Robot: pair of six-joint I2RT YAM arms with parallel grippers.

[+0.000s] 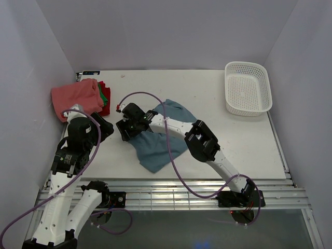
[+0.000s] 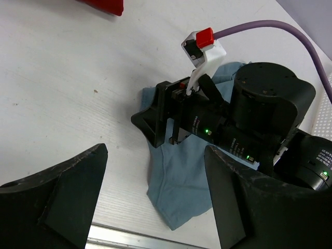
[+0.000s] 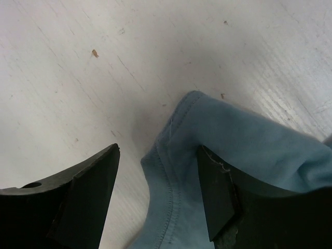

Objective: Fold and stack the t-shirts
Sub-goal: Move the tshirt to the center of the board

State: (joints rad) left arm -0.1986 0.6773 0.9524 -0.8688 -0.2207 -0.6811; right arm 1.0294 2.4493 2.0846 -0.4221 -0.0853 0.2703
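**3 views of 1 moment, t-shirt folding.**

Right gripper [image 3: 158,155]: the jaws are spread wide and point down at the table [image 3: 78,67], with nothing clamped. The stitched hem of the teal-blue t-shirt [image 3: 249,140] lies in the gap between the 2 fingers. It sits closer to one finger, which overlaps the cloth, while the other finger stands over bare tabletop.

Left gripper [image 2: 155,168]: the jaws are also spread wide and empty, held above the table. Straight ahead of them the right gripper [image 2: 161,122] sits at the edge of the teal-blue t-shirt [image 2: 181,181], and a corner of that cloth shows in the gap between the left fingers.

Overhead, the 2 grippers — left [image 1: 104,128], right [image 1: 124,132] — stand just beside each other. The teal-blue t-shirt [image 1: 161,148] lies rumpled, running from the right jaws back under the right arm. Beyond the left jaws, near the table's far corner, lie the salmon-pink t-shirt [image 1: 75,96], green t-shirt [image 1: 106,96] and red t-shirt [image 1: 104,110], touching one another. The white mesh basket [image 1: 248,88] stands well apart from both pairs of jaws.
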